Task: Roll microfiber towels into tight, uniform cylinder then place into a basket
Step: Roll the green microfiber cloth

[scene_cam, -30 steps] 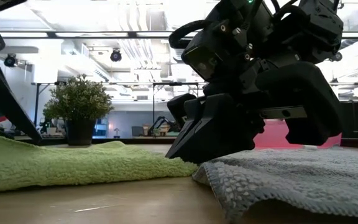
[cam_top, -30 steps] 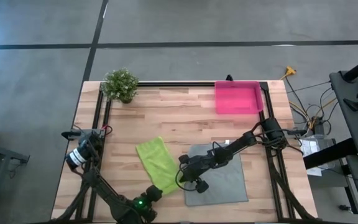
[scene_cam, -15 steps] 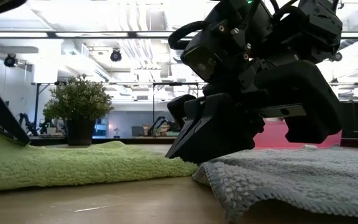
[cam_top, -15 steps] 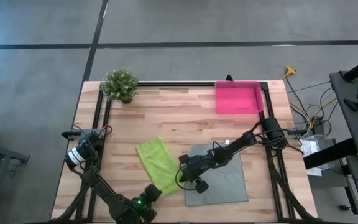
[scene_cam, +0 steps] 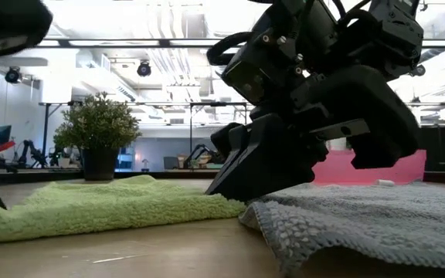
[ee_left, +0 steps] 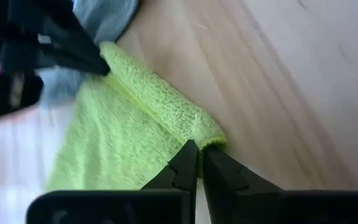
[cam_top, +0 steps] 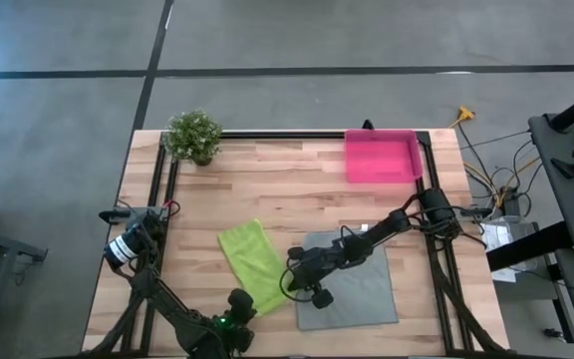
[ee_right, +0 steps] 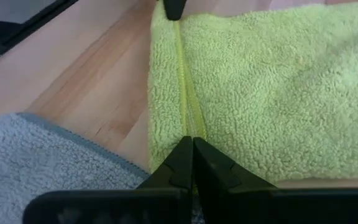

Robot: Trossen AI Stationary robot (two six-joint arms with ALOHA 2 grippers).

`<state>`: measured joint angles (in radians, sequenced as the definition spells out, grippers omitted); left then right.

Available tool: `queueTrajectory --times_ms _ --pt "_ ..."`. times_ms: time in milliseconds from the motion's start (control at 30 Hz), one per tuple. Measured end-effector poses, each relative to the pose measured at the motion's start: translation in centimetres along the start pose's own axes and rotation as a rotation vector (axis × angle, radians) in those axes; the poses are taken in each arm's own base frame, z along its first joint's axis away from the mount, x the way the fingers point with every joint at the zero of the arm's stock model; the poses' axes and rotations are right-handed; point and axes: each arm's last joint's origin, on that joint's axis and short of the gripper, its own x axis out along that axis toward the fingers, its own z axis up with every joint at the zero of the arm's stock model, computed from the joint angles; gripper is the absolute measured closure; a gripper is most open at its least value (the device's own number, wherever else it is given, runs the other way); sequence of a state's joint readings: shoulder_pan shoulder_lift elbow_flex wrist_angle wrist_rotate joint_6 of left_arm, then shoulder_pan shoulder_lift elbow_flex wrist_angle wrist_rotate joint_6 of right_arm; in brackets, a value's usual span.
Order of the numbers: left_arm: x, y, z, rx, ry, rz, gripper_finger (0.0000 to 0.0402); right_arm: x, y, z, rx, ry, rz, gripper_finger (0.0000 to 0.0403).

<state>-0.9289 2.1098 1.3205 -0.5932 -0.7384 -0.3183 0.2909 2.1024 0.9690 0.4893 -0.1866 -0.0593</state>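
Butcher-block tabletop under all of it, open workshop behind. Jaws pressed together on both arms, each pinching one end of the lime green towel (cam_top: 252, 261)'s folded near edge: left gripper (ee_left: 200, 160) nipping the corner closest to the table's front, right gripper (ee_right: 191, 157) clamping the seam at the corner beside the grey towel (cam_top: 352, 279). Held so, probably, to keep the edge taut and level for turning over into a roll. Grey towel flat, just beside the green one, untouched. Pink basket (cam_top: 381, 156) well apart at the far edge, nothing visible inside; potted plant (cam_top: 193, 135) at the far left corner.

Wrist views alone confirm the pinches and the raised, doubled hem. High view alone gives the basket's position and the towel's slant. Low view adds only the right gripper's bulk low over the towels' meeting edges.
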Motion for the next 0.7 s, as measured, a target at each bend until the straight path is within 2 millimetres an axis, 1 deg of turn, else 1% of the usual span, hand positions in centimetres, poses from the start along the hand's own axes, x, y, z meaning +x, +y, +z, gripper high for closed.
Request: queueTrajectory --times_ms 233,433,567,700 --pt "0.1 0.0 -0.1 -0.409 -0.025 0.049 0.0401 -1.3 -0.1 1.3 -0.092 -0.021 -0.023 0.0394" --pt "0.0 -0.4 -0.5 -0.650 -0.075 0.086 0.0401 -2.4 0.1 2.9 -0.198 -0.076 -0.029 0.0387" --pt "-0.3 -0.7 -0.7 -0.748 -0.101 0.097 0.0401 -3.4 0.2 3.3 -0.256 -0.085 -0.022 0.0355" --pt "-0.5 -0.8 -0.7 -0.819 -0.133 0.115 0.0401 -4.2 0.7 3.3 -0.287 -0.091 0.036 0.0302"
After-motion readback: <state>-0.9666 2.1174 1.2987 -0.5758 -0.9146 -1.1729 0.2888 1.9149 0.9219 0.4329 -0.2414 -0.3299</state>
